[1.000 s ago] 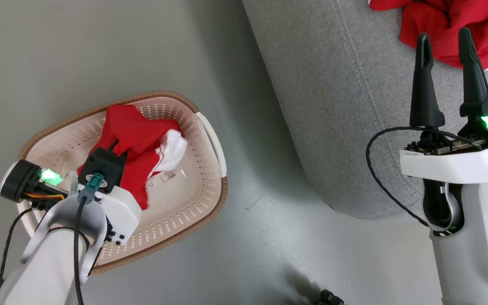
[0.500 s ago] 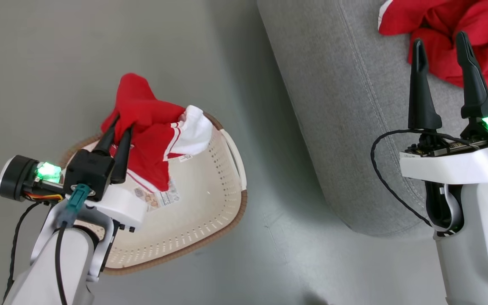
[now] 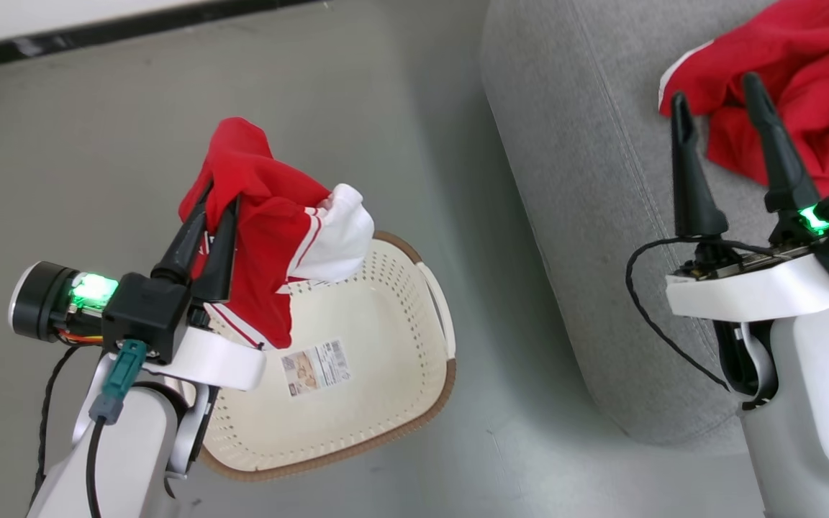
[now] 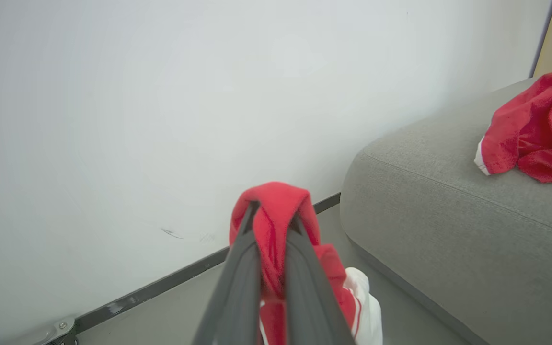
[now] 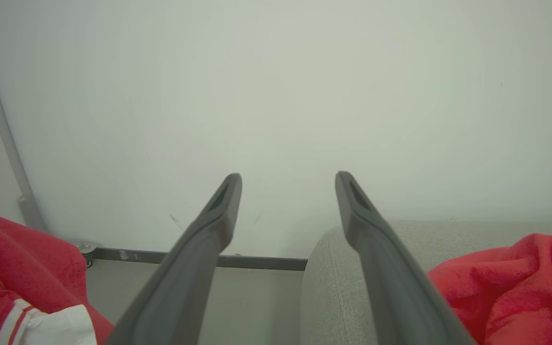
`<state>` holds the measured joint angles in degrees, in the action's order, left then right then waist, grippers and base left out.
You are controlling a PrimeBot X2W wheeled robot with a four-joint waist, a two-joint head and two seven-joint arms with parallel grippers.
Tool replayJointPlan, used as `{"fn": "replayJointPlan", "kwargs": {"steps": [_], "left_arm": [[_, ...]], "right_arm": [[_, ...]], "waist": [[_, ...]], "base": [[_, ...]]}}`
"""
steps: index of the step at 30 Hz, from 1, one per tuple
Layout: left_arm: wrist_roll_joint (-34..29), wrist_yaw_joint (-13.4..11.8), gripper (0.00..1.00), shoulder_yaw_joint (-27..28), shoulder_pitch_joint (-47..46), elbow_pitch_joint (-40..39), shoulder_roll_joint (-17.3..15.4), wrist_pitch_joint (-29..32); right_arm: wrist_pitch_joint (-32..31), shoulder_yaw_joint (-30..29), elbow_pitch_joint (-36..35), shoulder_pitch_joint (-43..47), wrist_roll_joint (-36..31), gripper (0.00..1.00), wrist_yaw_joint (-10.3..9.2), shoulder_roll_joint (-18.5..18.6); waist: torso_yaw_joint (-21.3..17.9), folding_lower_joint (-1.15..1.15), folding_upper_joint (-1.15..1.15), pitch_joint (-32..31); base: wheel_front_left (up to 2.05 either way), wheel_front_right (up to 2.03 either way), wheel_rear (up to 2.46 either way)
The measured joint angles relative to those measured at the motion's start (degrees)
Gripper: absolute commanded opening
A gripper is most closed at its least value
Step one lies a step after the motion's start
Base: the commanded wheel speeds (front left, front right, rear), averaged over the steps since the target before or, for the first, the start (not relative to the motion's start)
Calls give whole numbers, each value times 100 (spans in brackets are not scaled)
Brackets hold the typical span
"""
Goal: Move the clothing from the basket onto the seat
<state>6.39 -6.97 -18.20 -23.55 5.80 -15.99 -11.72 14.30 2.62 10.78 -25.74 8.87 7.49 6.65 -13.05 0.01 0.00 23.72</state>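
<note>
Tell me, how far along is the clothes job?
Done: one red garment lies on the seat. In hand: the left claw is shut on a second garment, hanging above the basket. Left: carry it over and drop it on the seat. The basket's visible floor shows just a sticker, so this looks like the last piece. The right claw is open and empty.

Right gripper (image 5: pixel 288 184) spread wide, nothing between its fingers. Seat (image 5: pixel 333 287) at five o'clock, red garment (image 5: pixel 511 282) on it at four; white-trimmed red garment (image 5: pixel 22 278) at eight o'clock, white wall (image 5: pixel 276 86) behind.
</note>
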Motion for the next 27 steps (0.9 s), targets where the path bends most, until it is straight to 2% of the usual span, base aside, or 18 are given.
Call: {"fn": "replayJointPlan", "kwargs": {"steps": [15, 21, 27], "left_arm": [[115, 199, 0, -163, 10, 87, 143, -153], [212, 254, 0, -211, 196, 127, 200, -198], [318, 456, 0, -299, 222, 138, 223, -227]], "right_arm": [[32, 364, 341, 436, -35, 100, 0, 189], [-11, 546, 413, 664, 156, 100, 0, 225], [-123, 927, 424, 864, 357, 100, 0, 279]], "waist": [[362, 0, 0, -886], [482, 0, 0, -1254], [578, 0, 0, -1592]], "base": [[0, 0, 0], [0, 0, 0], [0, 0, 0]]}}
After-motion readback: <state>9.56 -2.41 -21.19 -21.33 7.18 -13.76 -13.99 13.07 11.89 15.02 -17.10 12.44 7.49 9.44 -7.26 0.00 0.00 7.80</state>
